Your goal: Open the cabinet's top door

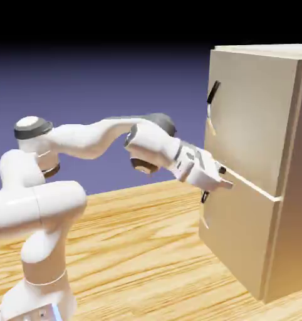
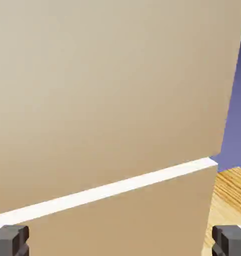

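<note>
Cabinet (image 1: 241, 232) stands on wooden table (image 1: 141, 232); top door (image 1: 250, 113) looks closed, inside not visible. Claw (image 1: 226, 177) is spread, near doors, pinching nothing.

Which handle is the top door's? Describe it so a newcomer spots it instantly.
Find the tall beige cabinet and its larger, upper door. Near that door's left edge, in the exterior view, is the dark handle. The lower door's handle sits beneath the pale seam.
</note>
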`<action>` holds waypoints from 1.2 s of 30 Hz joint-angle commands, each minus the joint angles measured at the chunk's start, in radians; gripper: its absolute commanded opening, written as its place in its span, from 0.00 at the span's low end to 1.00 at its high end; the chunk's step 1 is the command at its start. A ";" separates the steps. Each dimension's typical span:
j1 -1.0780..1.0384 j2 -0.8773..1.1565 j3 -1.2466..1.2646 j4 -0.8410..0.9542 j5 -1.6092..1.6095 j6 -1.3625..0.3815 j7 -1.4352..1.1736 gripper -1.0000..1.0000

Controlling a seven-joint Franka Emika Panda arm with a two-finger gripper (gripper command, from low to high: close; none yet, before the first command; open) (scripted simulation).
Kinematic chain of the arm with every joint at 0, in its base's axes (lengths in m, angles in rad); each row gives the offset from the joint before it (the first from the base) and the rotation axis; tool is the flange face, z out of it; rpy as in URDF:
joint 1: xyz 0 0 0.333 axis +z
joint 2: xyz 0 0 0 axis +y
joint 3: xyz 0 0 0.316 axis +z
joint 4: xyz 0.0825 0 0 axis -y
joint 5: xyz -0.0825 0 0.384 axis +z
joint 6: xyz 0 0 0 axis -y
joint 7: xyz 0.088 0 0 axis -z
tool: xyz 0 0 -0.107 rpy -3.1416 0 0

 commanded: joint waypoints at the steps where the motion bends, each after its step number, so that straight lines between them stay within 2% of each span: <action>1: 0.030 0.036 -0.032 0.003 0.038 -0.010 -0.015 0.50; 4: 0.120 0.146 -0.127 0.012 0.152 -0.040 -0.061 0.50; 6: 0.122 0.147 -0.128 0.012 0.153 -0.040 -0.061 0.50; 11: -0.027 0.117 -0.098 0.146 0.226 -0.049 -0.076 0.50; 12: -0.027 0.117 -0.098 0.146 0.226 -0.049 -0.076 0.00; 15: 0.017 0.100 -0.122 0.081 0.253 -0.118 -0.145 0.00; 20: 0.103 -0.073 -0.138 0.083 0.254 -0.040 -0.316 0.00; 28: 0.218 -0.095 -0.324 -0.154 0.191 -0.388 -0.462 0.00; 36: 0.204 -0.164 -0.558 -0.283 0.009 -0.736 -0.586 0.00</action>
